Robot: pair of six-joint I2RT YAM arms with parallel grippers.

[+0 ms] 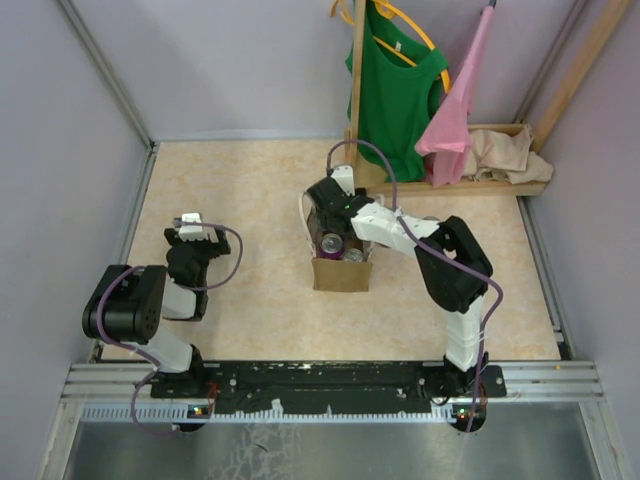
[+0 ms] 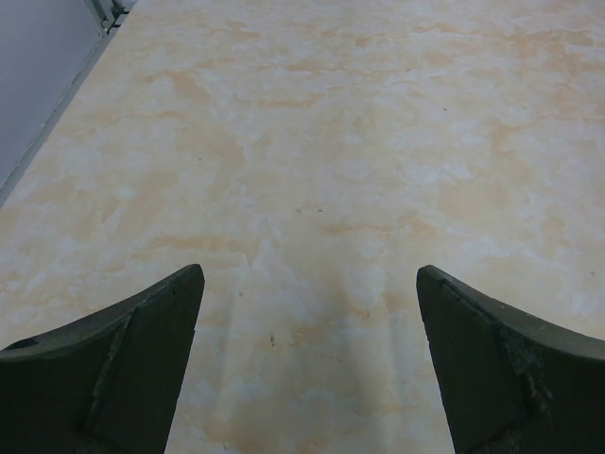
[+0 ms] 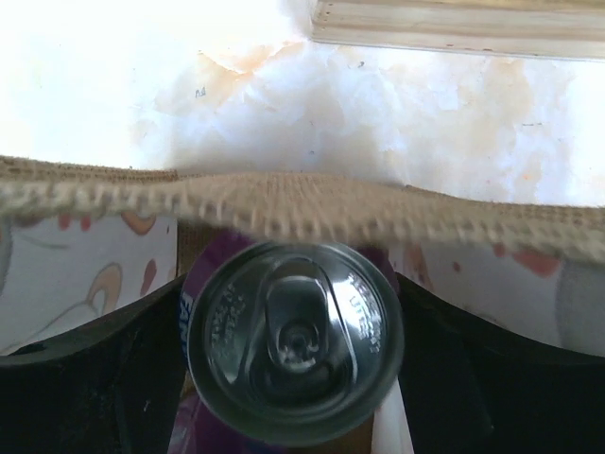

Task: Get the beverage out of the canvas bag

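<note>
The right pincer (image 3: 291,312) reaches into the small tan-brown canvas bag (image 1: 341,272) and is closing around a purple aluminium beverage can (image 3: 295,340), which stands upright inside the bag at its far side. Well left of the bag, the left pincer (image 2: 310,350) hangs spread wide over the pale marbled worktop (image 2: 378,142).

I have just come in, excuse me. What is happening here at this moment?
The right end effector is reaching down into the open canvas bag. Its fingers sit on either side of a beverage can, whose silver top faces up. I cannot tell whether they already press on the can, and it is not yet out of the bag. The left end effector is open above the table, away from the bag, and holds nothing.
</note>
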